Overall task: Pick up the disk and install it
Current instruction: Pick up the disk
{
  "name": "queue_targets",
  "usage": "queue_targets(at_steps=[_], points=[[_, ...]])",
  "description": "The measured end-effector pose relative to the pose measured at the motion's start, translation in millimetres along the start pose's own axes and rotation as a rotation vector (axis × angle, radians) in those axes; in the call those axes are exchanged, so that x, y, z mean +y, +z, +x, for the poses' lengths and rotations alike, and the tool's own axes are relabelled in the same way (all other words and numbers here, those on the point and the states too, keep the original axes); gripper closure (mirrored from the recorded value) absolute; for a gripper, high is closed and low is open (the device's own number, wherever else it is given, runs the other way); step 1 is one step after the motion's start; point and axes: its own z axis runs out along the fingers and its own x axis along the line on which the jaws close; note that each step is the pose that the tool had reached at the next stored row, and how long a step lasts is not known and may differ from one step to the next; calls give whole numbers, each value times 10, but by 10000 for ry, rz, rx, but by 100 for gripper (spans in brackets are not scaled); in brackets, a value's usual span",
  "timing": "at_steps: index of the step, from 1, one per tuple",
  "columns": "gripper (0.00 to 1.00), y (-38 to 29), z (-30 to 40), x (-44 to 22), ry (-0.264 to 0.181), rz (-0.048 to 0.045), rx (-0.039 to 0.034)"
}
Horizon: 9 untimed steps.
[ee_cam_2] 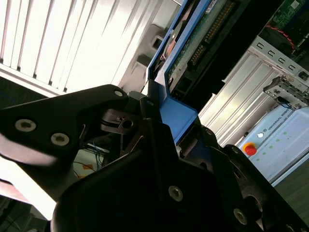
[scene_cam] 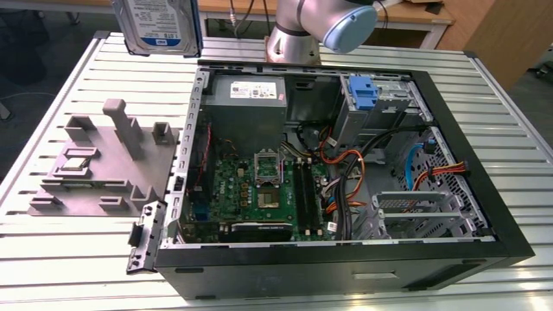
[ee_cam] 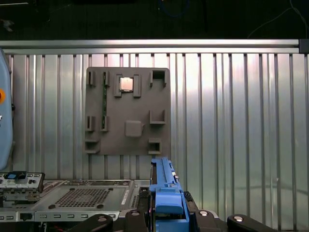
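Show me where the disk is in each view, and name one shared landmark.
Exterior view: the disk is high at the exterior view's left, label toward the camera.
Second wrist view: close up, its blue bracket clamped in the gripper.
First wrist view: the disk stands edge-on in the gripper.
Shared landmark: the slatted table.

**Item:** disk [scene_cam: 158,24].
**Look:** flat silver-grey drive; white-and-blue label faces you in exterior view; blue carrier bracket down both side edges.
**Pose:** upright on edge, in air above slatted table's [scene_cam: 78,78] far side, at exterior view's left.
**State:** bracket edge clamped in gripper [ee_cam_2: 173,120]. Second wrist view gives you green circuit-board underside.
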Motion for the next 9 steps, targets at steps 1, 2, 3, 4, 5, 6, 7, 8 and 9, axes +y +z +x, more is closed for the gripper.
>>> queue_targets(at_steps=[1,2,3,4,5,6,7,8,9], points=[[63,0,0,-4,0,0,0],[63,-1,0,-9,0,-1,1],[63,0,-1,-27,-1,0,0],[63,-1,-1,-56,0,0,0],[63,-1,-1,-61,0,0,0],[63,-1,-2,-66,0,0,0],[63,-1,-2,-69,0,0,0],[63,-1,-2,-73,0,-1,1],[63,-1,-2,-77,0,0,0]])
